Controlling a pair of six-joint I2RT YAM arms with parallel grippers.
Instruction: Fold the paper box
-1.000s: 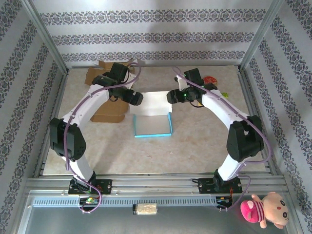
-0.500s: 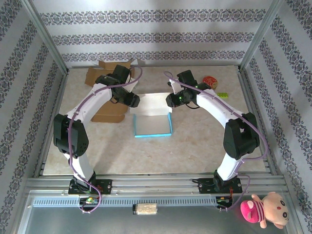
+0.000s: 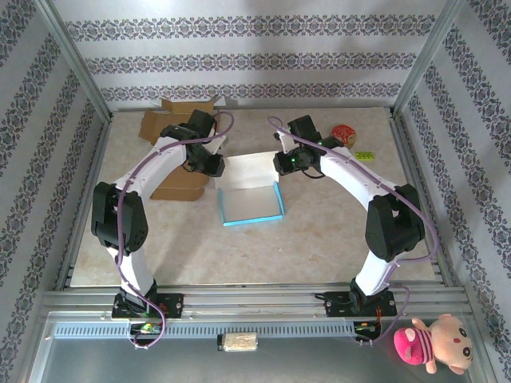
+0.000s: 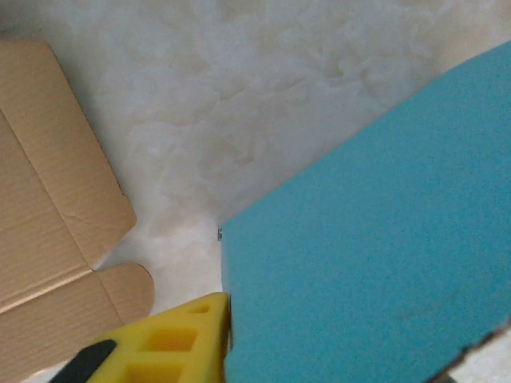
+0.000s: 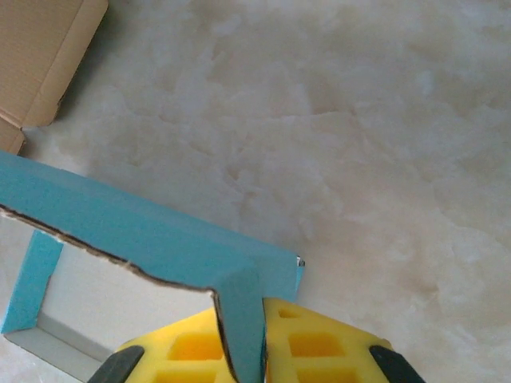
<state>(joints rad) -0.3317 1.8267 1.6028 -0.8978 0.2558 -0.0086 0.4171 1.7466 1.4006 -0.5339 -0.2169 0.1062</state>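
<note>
Paper box (image 3: 250,190) was teal on its outer faces and white inside, and its torn edge at the right gripper (image 5: 243,351) showed grey-brown. That gripper's pads (image 5: 319,351) were yellow with black trim at the outer corners. The left gripper (image 3: 212,165) had a yellow finger (image 4: 172,339) with a black patch, just beside a teal panel. Cardboard (image 4: 48,199) beyond that finger was plain tan with fine corrugation lines. The table (image 3: 319,231) under both grippers was cream with a cloudy marble pattern. The arms (image 3: 148,171) were white with black joints.
</note>
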